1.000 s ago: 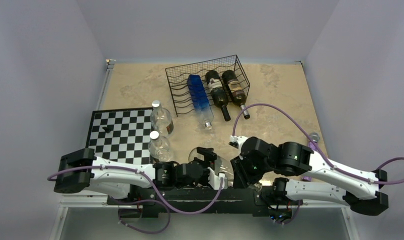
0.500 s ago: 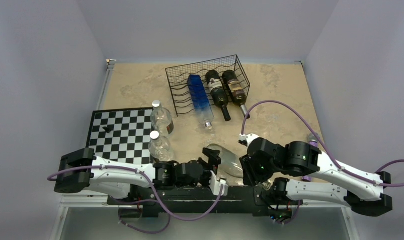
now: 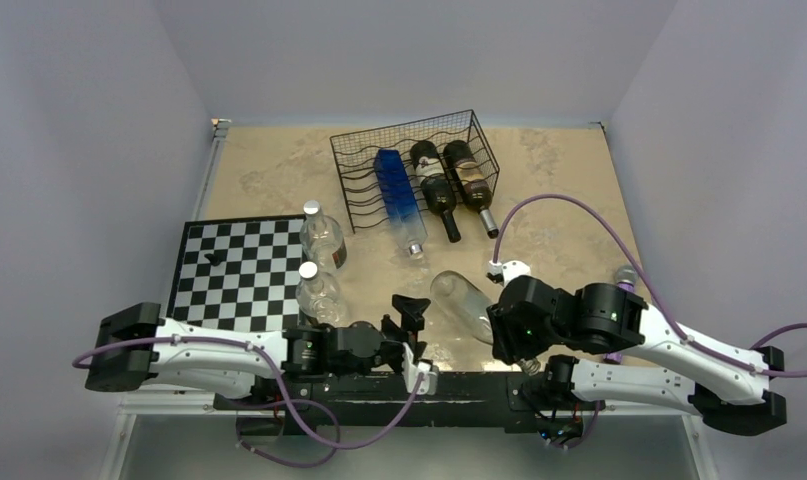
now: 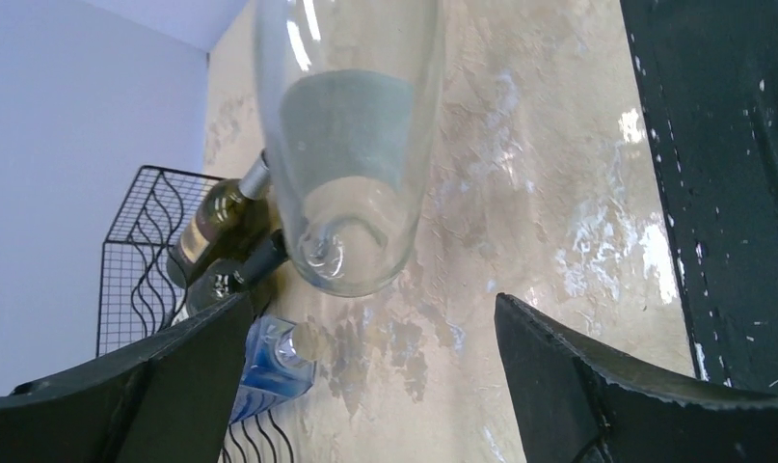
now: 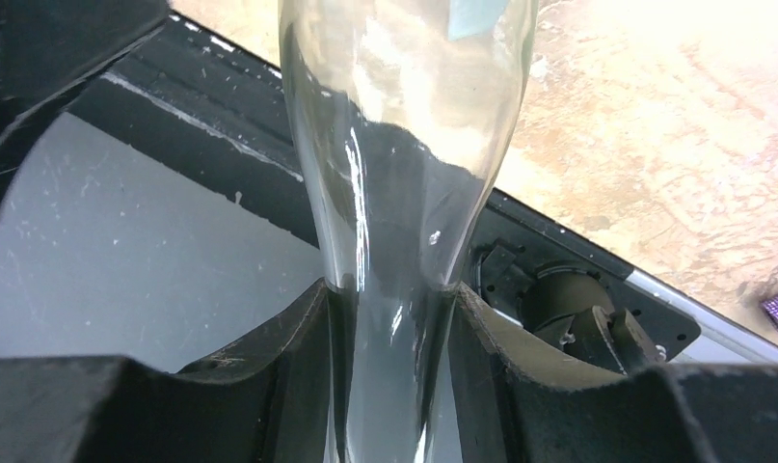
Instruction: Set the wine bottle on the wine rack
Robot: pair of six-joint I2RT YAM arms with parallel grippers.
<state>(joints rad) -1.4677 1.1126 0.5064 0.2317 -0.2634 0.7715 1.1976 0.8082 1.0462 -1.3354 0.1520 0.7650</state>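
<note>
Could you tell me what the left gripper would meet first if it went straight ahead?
Probably the base of the clear wine bottle, held by the right gripper, though depth is unclear.

The right hand (image 5: 391,323) held the wine bottle (image 3: 462,303); the left hand (image 3: 407,318) withdrew.

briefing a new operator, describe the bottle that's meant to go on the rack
Above the sandy table, look nearer than the black wire rack, toward the near edge. The clear wine bottle has its neck clamped in the right gripper; the racked bottles are dark or blue, none held.
</note>
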